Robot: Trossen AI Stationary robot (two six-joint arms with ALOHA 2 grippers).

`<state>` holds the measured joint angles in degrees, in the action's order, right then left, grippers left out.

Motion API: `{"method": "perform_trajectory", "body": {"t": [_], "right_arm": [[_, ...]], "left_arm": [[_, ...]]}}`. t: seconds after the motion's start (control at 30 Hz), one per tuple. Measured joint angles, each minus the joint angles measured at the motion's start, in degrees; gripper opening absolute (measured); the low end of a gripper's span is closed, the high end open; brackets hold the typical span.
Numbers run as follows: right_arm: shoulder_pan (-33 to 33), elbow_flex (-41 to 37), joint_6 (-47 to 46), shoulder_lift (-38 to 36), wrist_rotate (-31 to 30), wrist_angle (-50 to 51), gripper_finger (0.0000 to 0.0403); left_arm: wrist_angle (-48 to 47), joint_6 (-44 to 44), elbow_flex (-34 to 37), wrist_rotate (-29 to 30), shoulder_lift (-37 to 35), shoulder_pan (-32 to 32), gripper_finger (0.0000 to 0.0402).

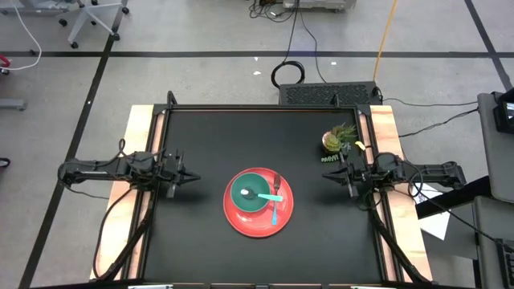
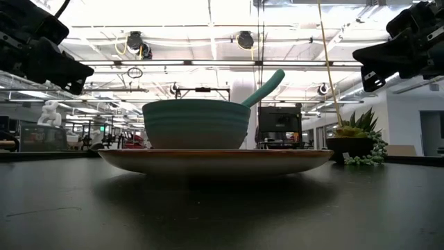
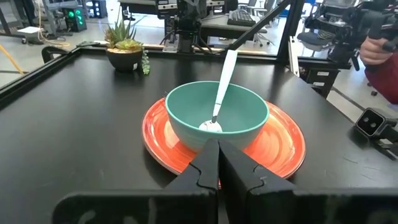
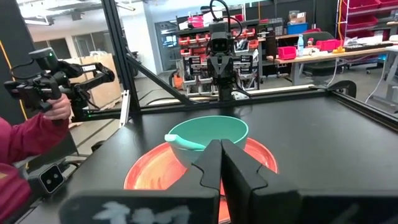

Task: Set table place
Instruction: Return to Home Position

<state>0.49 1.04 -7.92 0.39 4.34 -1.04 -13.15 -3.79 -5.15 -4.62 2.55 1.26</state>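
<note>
At middle of table, nearer front edge: red plate, teal bowl on it, spoon leaning in bowl, fork on plate right of bowl. Bare black top all round plate. Left gripper by left edge, right gripper by right edge. Both well apart from plate, level, pointing inward, fingers pressed together, empty. Potted plant near right gripper, toward back right corner.

Left claw, right claw, both closed
</note>
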Motion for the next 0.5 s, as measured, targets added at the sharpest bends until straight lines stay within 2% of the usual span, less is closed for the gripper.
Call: {"method": "perform_trajectory", "body": {"t": [0.5], "right_arm": [[-0.02,-0.02,-0.39,-0.01,0.13,-1.11,0.0]], "left_arm": [[-0.13,2.69,0.0,0.15,0.0,0.02,0.0014]]}}
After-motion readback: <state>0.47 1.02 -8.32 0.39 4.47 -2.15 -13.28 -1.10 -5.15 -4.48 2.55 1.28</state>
